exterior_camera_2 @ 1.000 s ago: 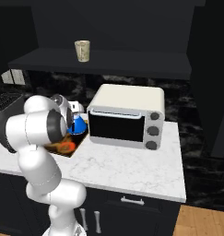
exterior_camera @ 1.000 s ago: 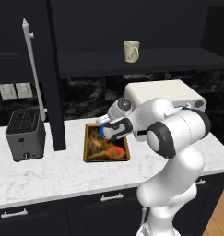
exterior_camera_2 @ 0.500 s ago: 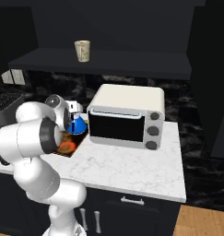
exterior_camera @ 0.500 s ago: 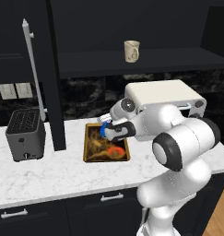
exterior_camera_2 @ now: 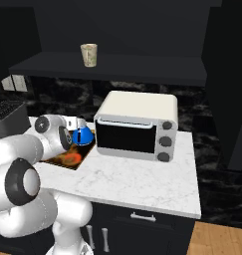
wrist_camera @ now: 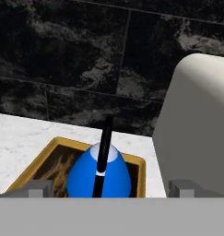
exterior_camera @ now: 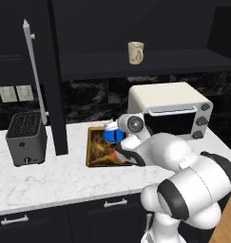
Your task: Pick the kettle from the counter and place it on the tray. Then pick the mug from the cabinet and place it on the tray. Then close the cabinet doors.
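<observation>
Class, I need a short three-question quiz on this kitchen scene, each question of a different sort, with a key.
1. True or false: the kettle sits on the tray.
2. Where is the mug? A) on the counter B) on the cabinet shelf C) on the tray
3. Fill in: the gripper fingers stand ____ on either side of the kettle.

Key: 1 true; 2 B; 3 open

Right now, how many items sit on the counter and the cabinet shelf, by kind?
Kettle: 1
Tray: 1
Mug: 1
Toaster: 1
Toaster oven: 1
Total: 5
</observation>
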